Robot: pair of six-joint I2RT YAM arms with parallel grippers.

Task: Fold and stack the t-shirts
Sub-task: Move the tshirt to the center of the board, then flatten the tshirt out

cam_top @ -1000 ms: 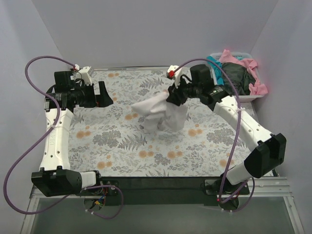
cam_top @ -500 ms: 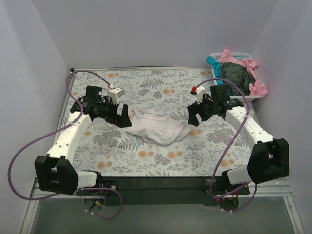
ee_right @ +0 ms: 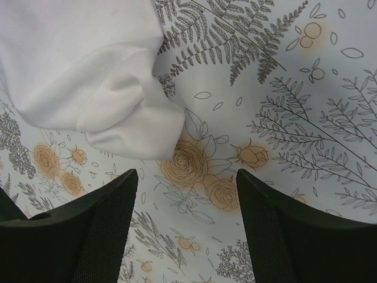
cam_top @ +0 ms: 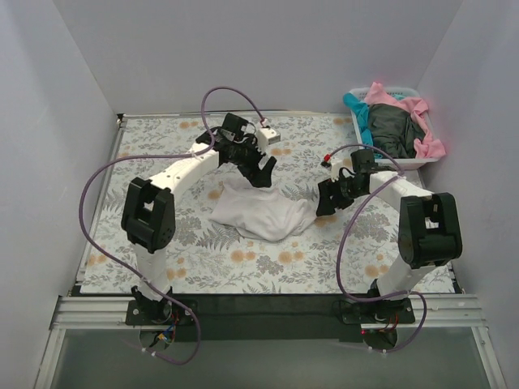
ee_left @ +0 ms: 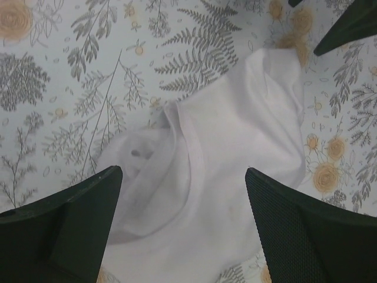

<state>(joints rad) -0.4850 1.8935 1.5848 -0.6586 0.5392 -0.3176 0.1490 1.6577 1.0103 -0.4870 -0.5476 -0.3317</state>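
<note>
Your left pincer [cam_top: 263,170] hangs over the far side of the white t-shirt [cam_top: 259,212]. Its jaws are spread wide and grip nothing. In its wrist view the pincer [ee_left: 181,174] frames the shirt [ee_left: 230,147], with the ribbed neckline [ee_left: 189,154] curving between the two fingers [ee_left: 65,224].

Your right pincer [cam_top: 323,201] sits at the shirt's right edge, jaws likewise apart and empty. From its own camera, the pincer [ee_right: 187,174] is over bare printed cloth. A rumpled fold of the shirt [ee_right: 76,65] lies just up and to the left of the gap, beside the left finger [ee_right: 94,230] and not between the two.

The white shirt lies crumpled in a loose heap near the middle of the counter, unfolded, on the fern-and-flower sheet [cam_top: 178,235]. It is between your two pincers, the left at its far edge and the right at its right edge.

Well apart from it, at the far right corner, you have the white basket [cam_top: 409,164]. It holds the pink t-shirt [cam_top: 405,105], the teal t-shirt [cam_top: 355,108] and the dark grey-green t-shirt [cam_top: 393,126], all bundled together and spilling over the rim.
</note>
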